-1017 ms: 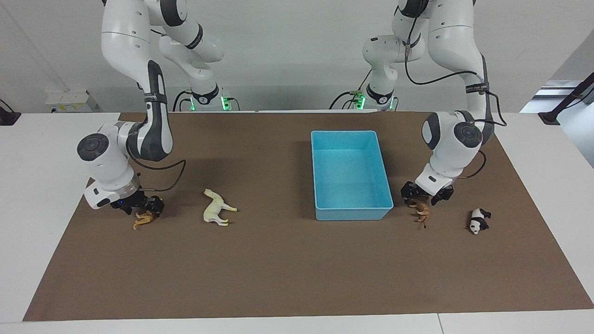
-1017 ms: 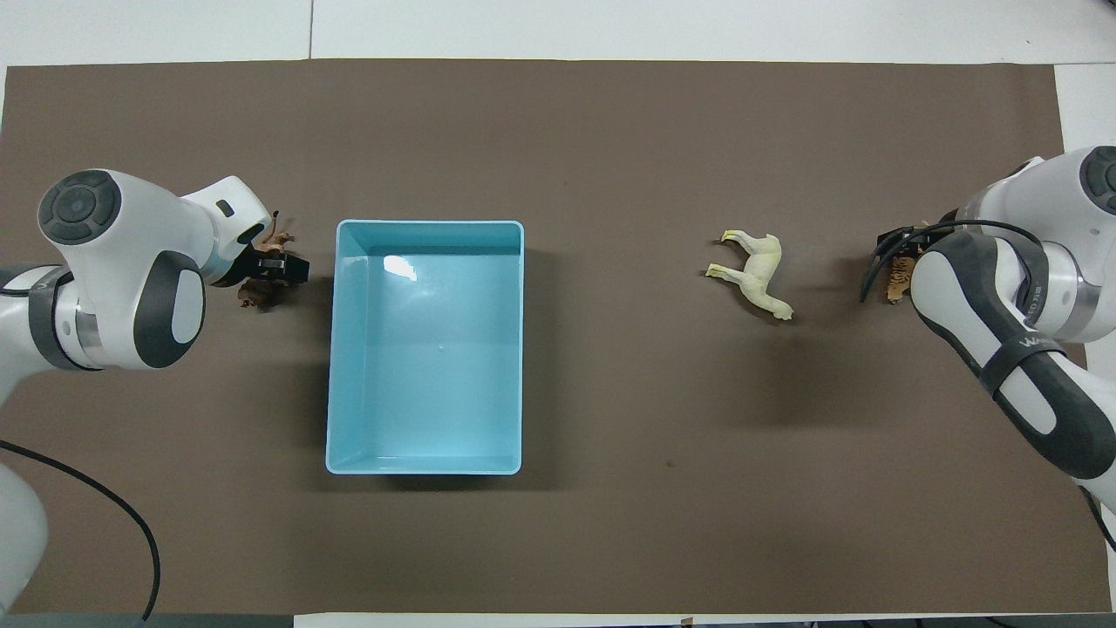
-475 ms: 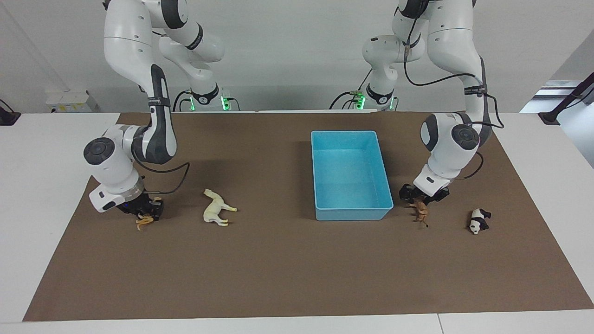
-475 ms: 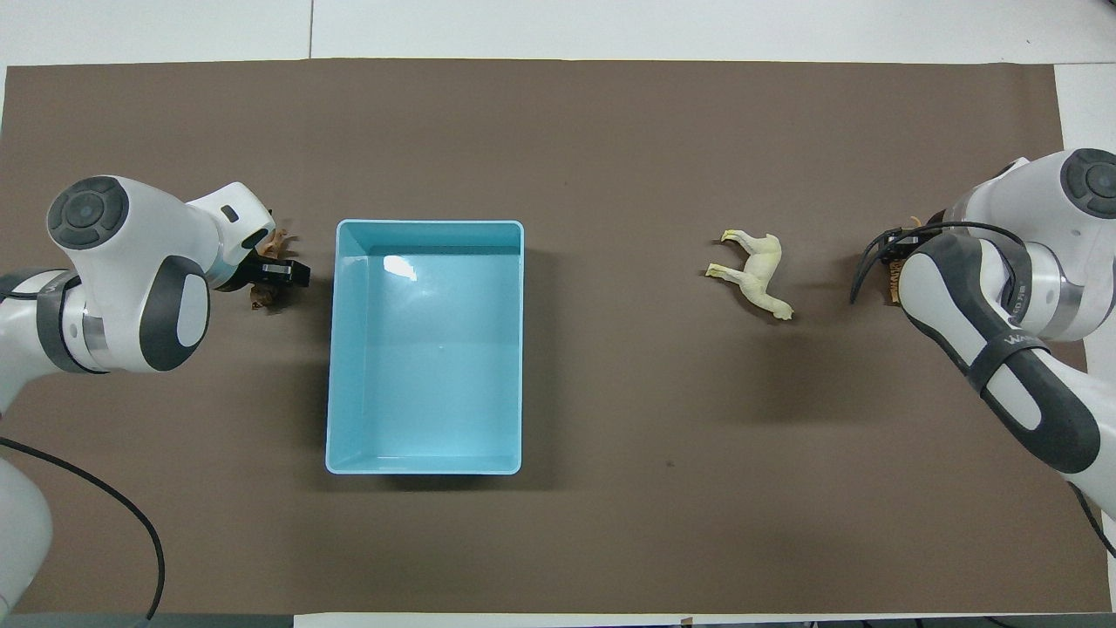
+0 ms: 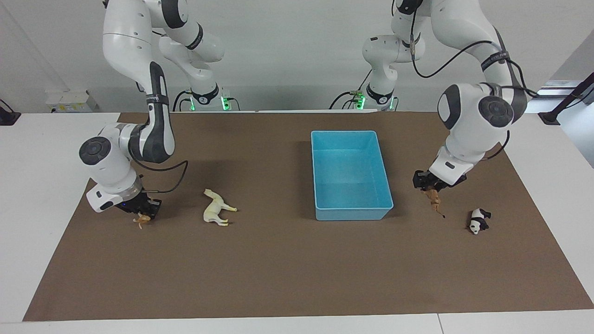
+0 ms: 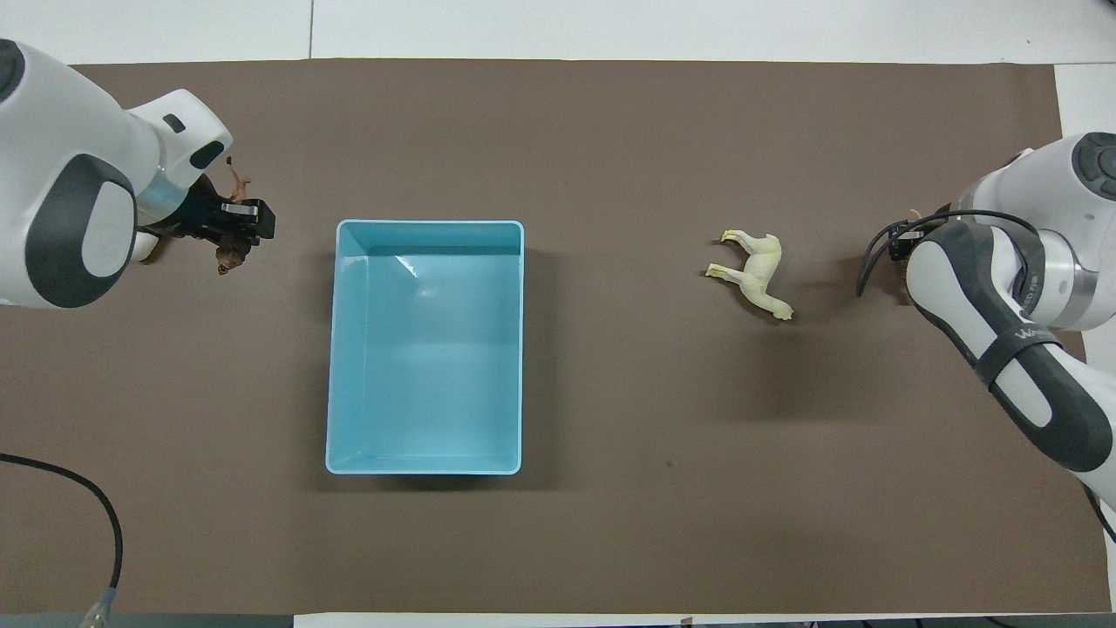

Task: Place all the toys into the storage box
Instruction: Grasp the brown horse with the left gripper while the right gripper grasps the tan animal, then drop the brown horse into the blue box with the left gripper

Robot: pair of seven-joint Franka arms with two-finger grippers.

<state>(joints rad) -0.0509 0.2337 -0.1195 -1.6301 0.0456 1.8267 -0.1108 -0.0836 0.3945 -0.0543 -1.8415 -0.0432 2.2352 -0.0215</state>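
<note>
Left pincer (image 5: 429, 185) clamps brown animal (image 5: 434, 200), held by its middle above counter (image 5: 278, 269) beside storage box (image 5: 351, 211); could slip mid-swing. Right pincer (image 5: 141, 211) grips tiger (image 5: 142, 220) low; could drag. Horse (image 5: 216, 208), panda (image 5: 478, 220) lie loose; box empty.

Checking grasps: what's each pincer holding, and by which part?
Left pincer: brown animal, gripped around its middle, hanging off the mat. Right pincer: shut on the orange tiger; which part cannot be told.
</note>
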